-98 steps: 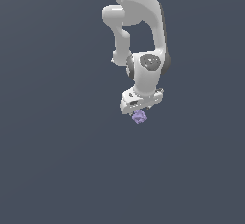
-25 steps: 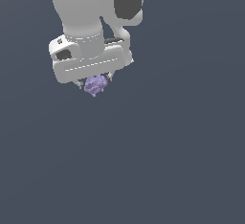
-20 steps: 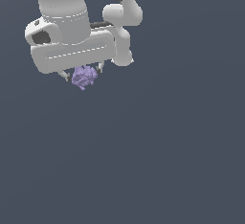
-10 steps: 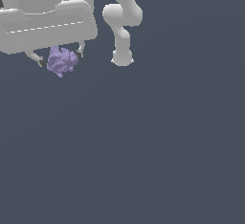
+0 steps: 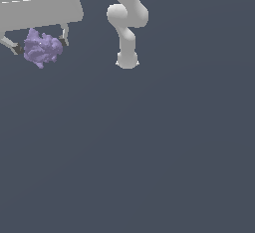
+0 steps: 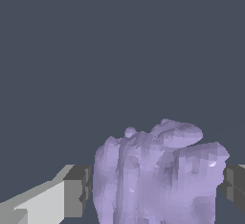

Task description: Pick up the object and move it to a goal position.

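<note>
The object (image 5: 43,48) is a pale purple lumpy clump held aloft at the upper part of the exterior view's left. My white gripper (image 5: 40,48) is shut on it, its two thin fingers pressing either side, and its broad white hand fills the corner above. In the wrist view the object (image 6: 158,175) bulges large between the two dark grey pads (image 6: 76,191), which touch its flanks. The gripper (image 6: 155,189) hangs well above the dark floor.
The arm's white links and base (image 5: 127,60) stand at the upper middle of the exterior view. All else is a flat dark grey floor (image 5: 149,152) with no other objects or edges in sight.
The gripper with the purple object has swung toward the exterior view's left and closer to the camera, growing much larger in the picture. Its hold on the object is unchanged.
</note>
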